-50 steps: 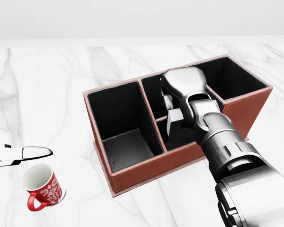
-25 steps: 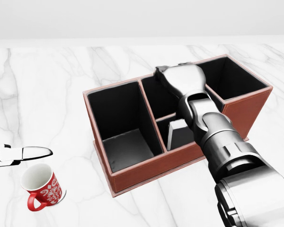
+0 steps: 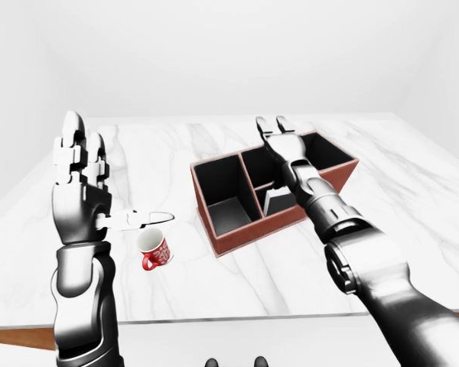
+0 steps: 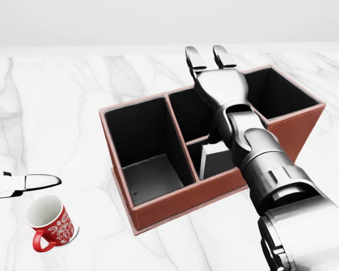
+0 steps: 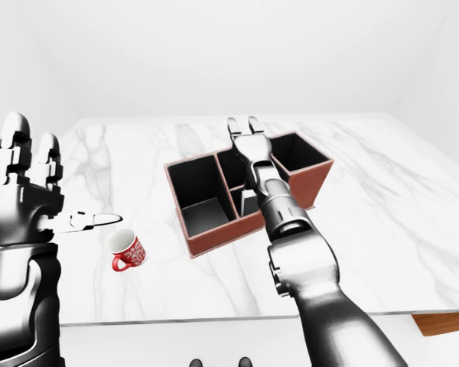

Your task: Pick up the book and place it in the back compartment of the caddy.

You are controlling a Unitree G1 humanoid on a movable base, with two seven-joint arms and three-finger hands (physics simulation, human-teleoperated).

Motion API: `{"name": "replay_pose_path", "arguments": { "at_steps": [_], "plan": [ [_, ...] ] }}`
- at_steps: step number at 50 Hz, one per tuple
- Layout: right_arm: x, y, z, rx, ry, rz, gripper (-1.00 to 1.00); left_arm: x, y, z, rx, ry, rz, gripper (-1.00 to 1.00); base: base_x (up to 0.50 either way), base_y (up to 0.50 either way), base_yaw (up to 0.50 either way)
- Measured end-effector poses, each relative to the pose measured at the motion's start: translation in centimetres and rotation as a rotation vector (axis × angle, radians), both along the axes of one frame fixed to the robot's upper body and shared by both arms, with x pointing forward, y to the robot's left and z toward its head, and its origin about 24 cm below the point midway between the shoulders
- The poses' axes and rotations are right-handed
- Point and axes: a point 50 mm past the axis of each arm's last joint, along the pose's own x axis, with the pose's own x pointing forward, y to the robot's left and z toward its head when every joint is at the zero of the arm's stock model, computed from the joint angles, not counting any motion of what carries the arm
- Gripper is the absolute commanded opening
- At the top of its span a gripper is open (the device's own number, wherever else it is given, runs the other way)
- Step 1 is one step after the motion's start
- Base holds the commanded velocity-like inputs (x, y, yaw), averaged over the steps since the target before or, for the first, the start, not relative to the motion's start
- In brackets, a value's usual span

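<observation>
**Head view: right hand open above the caddy, book standing inside**

Head view shows the right hand (image 4: 206, 59) at upper centre with its fingers (image 4: 193, 57) spread wide and straight, holding nothing, poised over the top edge of the caddy (image 4: 175, 197). Below its wrist, the book (image 4: 212, 157) stands on edge, slightly tilted, in the small middle compartment nearer the bottom of the frame; the forearm hides part of it. The larger compartments to its left and right are dark, and nothing shows in them. Left-eye view has the left hand (image 3: 78, 183) raised at the left, fingers upright and wide apart, gripping nothing. Beneath it a red mug (image 3: 154, 250) sits upright on the marble table (image 3: 413, 191), well apart from the caddy.
</observation>
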Motion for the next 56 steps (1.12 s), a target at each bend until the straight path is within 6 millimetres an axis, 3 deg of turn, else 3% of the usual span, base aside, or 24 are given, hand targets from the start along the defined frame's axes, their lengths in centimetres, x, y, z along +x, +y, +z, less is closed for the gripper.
{"name": "replay_pose_path", "arguments": {
  "at_steps": [11,20,29,38,43,49,56],
  "plan": [
    [-0.1,0.1,2.8,0.282,0.012,0.043,1.0,-0.1,0.1,0.3,-0.003,-0.014,0.002,1.0,0.0,0.0,0.0],
    [-3.1,0.6,6.0,0.579,0.001,0.219,1.0,-0.4,0.2,0.7,-0.004,-0.034,0.004,1.0,0.0,0.0,0.0],
    [-8.5,-0.5,9.2,0.769,-0.089,0.411,1.0,-1.2,0.4,1.6,-0.006,-0.085,0.004,1.0,0.0,0.0,0.0],
    [-17.2,-1.1,14.4,0.757,-0.396,0.702,1.0,-2.5,0.7,3.2,-0.016,-0.173,0.003,1.0,0.0,0.0,0.0],
    [-21.3,-1.4,15.5,0.722,-0.517,0.8,1.0,-3.6,1.0,4.3,-0.029,-0.24,0.001,1.0,0.0,0.0,0.0],
    [-23.8,-1.7,15.4,0.697,-0.567,0.81,1.0,-5.2,1.3,5.9,-0.052,-0.339,-0.006,1.0,0.0,0.0,0.0],
    [-25.0,-2.2,15.0,0.732,-0.589,0.733,1.0,-7.6,1.7,7.2,-0.087,-0.446,-0.021,1.0,0.0,0.0,0.0]
  ]
}}
